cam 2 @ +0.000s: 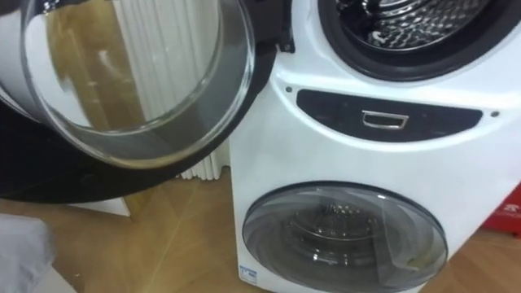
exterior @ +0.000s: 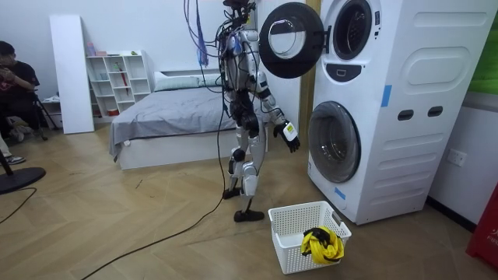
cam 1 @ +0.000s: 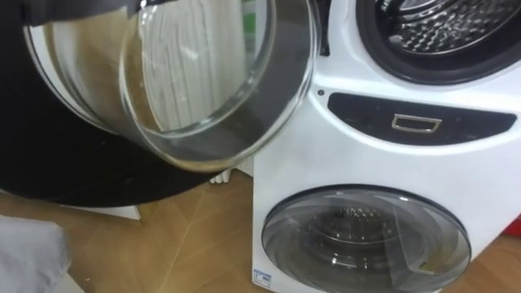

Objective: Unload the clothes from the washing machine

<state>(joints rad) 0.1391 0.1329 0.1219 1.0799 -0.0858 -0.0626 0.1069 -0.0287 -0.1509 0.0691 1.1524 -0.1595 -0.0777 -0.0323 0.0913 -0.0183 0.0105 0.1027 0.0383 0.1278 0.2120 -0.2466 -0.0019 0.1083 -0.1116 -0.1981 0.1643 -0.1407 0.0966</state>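
I stand facing a white stacked washing machine (exterior: 373, 109). Its upper round door (cam 1: 203, 73) is swung open to my left, glass bowl toward me. The upper drum (cam 1: 440, 24) is open, and the part of its metal inside that I can see holds no clothes. The lower door (cam 1: 366, 240) is closed. On the floor by the machine a white basket (exterior: 296, 222) holds yellow and black clothes (exterior: 323, 243). My right hand (exterior: 289, 134) hangs low in front of the machine with relaxed fingers, holding nothing.
A dark panel with a drawer handle (cam 1: 416, 123) sits between the two drums. A white curtain hangs behind the open door. A bed (exterior: 167, 117), a white shelf (exterior: 117, 78) and a seated person (exterior: 15, 85) are behind me.
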